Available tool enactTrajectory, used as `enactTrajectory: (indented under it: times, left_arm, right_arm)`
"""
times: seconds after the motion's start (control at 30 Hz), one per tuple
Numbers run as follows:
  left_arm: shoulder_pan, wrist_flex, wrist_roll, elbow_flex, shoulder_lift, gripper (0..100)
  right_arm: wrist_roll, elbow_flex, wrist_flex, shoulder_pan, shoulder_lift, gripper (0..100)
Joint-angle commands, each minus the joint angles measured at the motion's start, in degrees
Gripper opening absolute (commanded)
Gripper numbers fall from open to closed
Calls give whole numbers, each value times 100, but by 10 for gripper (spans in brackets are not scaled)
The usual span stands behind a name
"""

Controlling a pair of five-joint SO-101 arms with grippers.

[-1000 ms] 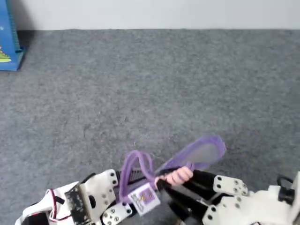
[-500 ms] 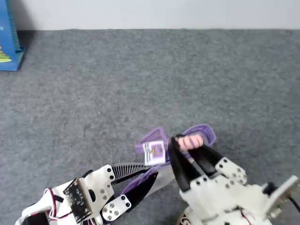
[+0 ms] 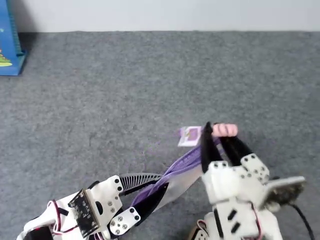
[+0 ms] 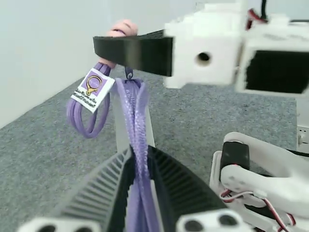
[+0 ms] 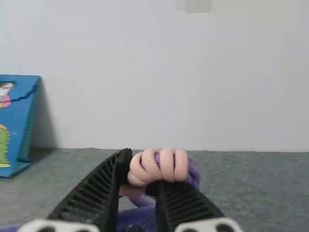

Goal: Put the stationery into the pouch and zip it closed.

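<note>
Now the purple pouch (image 3: 175,172) sits low at 6 o'clock, stretched in a slanting band between both grippers. At its 7 o'clock end the left gripper (image 3: 155,187) is clamped on the fabric. At the 3 o'clock end the right gripper (image 3: 217,137) pinches the pink zipper charm (image 3: 224,130), with a paper tag (image 3: 190,136) just beside it. A blue box (image 3: 9,45) stands at 10 o'clock on the grey table (image 3: 150,85).

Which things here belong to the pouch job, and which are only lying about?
Job: purple fabric zip pouch; pink ribbed zipper charm; left gripper, clamping the pouch; right gripper, clamping the charm.
Lying about: blue printed box at the grey carpet's far corner.
</note>
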Motion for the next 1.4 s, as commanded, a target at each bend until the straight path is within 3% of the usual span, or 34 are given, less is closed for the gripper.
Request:
enactTrajectory:
  times: [0.0, 0.17, 0.67, 0.83, 1.07, 1.37]
  left_arm:
    - [-9, 220, 79, -400, -70, 9]
    - [-9, 264, 79, -444, -70, 9]
    - [-9, 255, 62, -444, -70, 9]
    - [-18, 220, 44, -453, -70, 10]
    - [-448, 132, -193, -462, -70, 16]
    - [-1442, 176, 141, -462, -70, 166]
  right_arm:
    - [510, 422, -646, 963, 189, 8]
    - [765, 949, -1218, 1534, 189, 8]
    - [747, 993, -1235, 1516, 180, 8]
    - [747, 967, -1262, 989, 180, 8]
    - [747, 949, -2316, 110, 180, 8]
    - [747, 958, -2879, -655, 242, 12]
